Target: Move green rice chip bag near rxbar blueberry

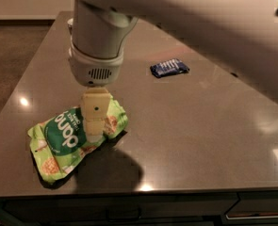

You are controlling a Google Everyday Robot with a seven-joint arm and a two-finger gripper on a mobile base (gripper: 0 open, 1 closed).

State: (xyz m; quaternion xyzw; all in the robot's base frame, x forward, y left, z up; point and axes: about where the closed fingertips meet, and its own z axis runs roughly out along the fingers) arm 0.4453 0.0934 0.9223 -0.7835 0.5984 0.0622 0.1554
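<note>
The green rice chip bag (pixel 61 138) lies crinkled on the grey table (pixel 200 135) near its front left edge, dark green circle facing up. My gripper (pixel 95 133) hangs from the big white arm (pixel 98 36) and points down toward the bag's right end, well above its surface. The rxbar blueberry (pixel 169 68), a small flat dark-blue wrapper, lies further back and to the right of the bag, well apart from it.
The white arm spans the upper part of the view and hides much of the back of the table. The table's front edge runs just below the bag. Dark floor shows at the left.
</note>
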